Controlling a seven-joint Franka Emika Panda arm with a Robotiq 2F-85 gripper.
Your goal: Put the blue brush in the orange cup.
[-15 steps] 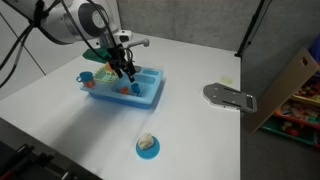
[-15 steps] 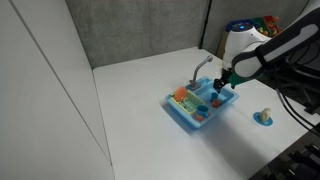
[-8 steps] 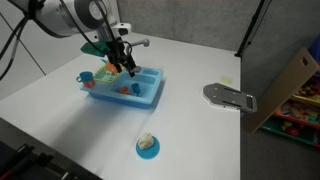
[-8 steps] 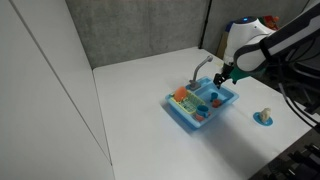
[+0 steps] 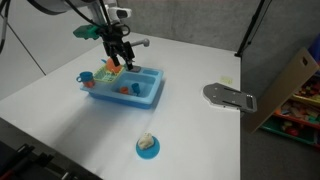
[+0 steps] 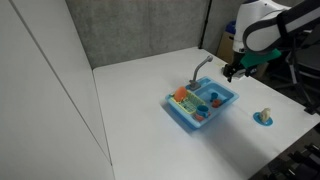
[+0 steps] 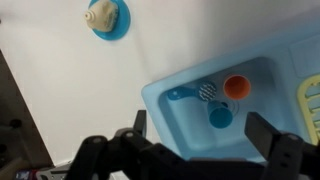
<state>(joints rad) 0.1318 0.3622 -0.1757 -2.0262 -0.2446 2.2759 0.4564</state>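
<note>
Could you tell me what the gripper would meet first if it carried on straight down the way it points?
Probably the bare floor of the blue sink, close to the blue cup; the open gripper hangs above it, though depth is unclear.

Surrounding items on white table
A cream lump is sitting on a blue saucer; a grey plate is lying near a cardboard box.
</note>
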